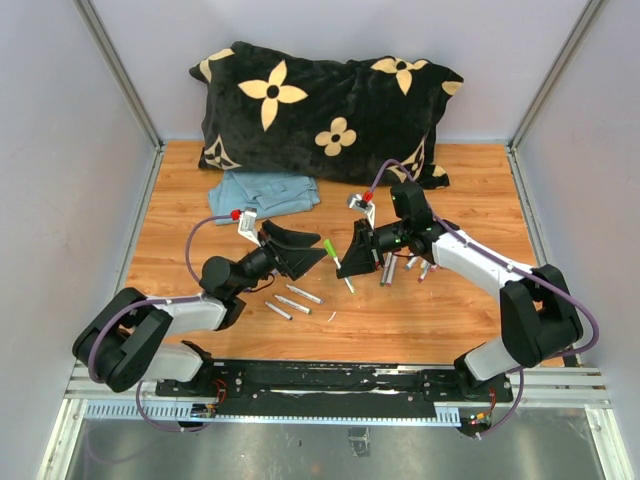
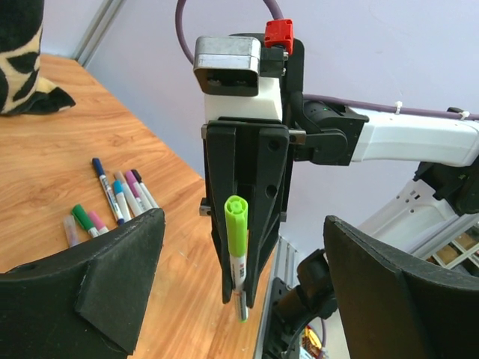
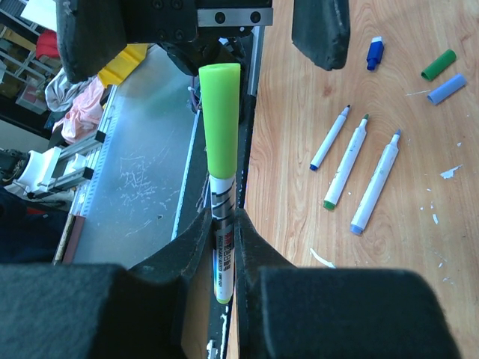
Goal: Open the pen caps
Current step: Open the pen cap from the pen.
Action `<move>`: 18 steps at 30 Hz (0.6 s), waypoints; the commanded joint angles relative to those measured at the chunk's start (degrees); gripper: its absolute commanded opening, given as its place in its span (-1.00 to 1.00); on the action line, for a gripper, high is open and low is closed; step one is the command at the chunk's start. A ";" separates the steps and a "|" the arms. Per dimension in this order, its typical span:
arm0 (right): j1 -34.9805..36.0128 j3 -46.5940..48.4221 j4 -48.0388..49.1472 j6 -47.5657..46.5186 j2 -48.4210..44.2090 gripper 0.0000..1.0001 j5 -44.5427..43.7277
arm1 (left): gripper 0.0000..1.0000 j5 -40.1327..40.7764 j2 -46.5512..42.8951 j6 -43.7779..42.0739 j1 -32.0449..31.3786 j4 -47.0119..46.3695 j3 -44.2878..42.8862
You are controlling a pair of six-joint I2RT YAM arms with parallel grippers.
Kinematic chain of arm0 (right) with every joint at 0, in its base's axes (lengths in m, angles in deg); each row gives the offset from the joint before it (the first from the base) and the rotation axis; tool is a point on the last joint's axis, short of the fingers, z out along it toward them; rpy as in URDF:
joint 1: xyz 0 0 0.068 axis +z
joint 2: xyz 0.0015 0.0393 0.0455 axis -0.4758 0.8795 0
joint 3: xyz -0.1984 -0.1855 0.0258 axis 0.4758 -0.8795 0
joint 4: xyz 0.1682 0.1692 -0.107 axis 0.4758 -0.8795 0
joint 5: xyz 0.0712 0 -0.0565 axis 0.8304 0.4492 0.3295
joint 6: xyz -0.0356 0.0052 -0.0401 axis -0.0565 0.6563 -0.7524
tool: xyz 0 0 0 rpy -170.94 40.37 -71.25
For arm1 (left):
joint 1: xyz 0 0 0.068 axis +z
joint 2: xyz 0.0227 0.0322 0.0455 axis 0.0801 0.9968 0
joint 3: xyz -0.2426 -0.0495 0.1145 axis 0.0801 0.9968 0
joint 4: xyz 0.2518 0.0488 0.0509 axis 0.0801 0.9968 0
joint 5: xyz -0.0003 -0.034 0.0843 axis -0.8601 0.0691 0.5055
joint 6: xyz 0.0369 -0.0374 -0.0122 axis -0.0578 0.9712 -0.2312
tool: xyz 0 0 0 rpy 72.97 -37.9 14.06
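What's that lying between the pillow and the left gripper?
A folded blue cloth, between pillow and left gripper; the top view shows it.

Table smooth, faintly glossy wood grain; pillow plush black fabric, matt; folded towel soft blue cloth; lime pen cap smooth plastic.

- Top external: high behind both arm bases, looking down over the whole table.
- Left wrist: close, facing the right gripper.
- Right wrist: along its own fingers; both wrist views share the lime-capped pen.
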 commanded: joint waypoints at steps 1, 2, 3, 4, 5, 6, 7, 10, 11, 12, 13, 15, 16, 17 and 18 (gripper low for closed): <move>0.75 1.92 -0.59 -1.14 0.01 -0.94 1.82 | 0.76 -1.70 2.96 1.72 0.25 -6.13 -1.97; 0.75 1.96 -0.55 -1.10 0.11 -0.94 1.82 | 0.72 -1.79 3.85 2.24 0.17 -7.05 -2.13; 0.75 1.88 -0.57 -1.09 0.09 -0.94 1.82 | 0.68 -1.85 4.72 2.76 0.08 -8.14 -2.16; 0.79 1.96 -0.59 -1.11 0.16 -0.94 1.82 | 0.61 -1.99 5.68 3.18 -0.10 -9.07 -2.30; 0.70 1.88 -0.59 -1.09 0.20 -0.94 1.82 | 0.55 -2.03 6.49 3.64 -0.32 -9.75 -2.57; 0.72 1.93 -0.55 -1.09 0.18 -0.94 1.82 | 0.50 -2.13 7.59 3.90 -0.53 -10.25 -2.86; 0.70 1.94 -0.55 -1.11 0.18 -0.94 1.75 | 0.41 -2.15 8.43 4.15 -0.86 -10.58 -3.13; 0.75 1.87 -0.57 -1.08 0.18 -0.93 1.32 | 0.24 -2.16 10.26 4.39 -1.88 -10.75 -4.29; 0.75 1.82 -0.62 -1.09 0.18 -0.93 1.10 | 0.20 -2.16 10.75 4.35 -2.16 -10.75 -4.61; 0.75 1.85 -0.72 -1.21 0.18 -0.93 0.71 | 0.16 -2.06 11.18 4.39 -2.38 -10.69 -4.76; 0.75 1.85 -0.91 -1.33 0.22 -0.93 0.38 | 0.09 -1.92 11.49 4.40 -2.61 -10.63 -4.91; 0.75 1.89 -1.27 -1.69 0.11 -0.93 -0.38 | -0.12 -1.58 11.96 4.59 -2.77 -10.09 -5.18; 0.70 1.98 -1.69 -1.97 0.09 -0.93 -0.70 | -0.22 -1.53 12.07 4.61 -2.78 -9.61 -5.30; 0.74 2.03 -1.96 -2.23 0.09 -0.94 -1.02 | -0.35 -1.47 12.18 4.61 -2.78 -9.10 -5.44; 0.74 2.04 -2.20 -2.39 0.11 -0.94 -1.21 | -0.48 -1.46 12.28 4.61 -2.78 -8.65 -5.51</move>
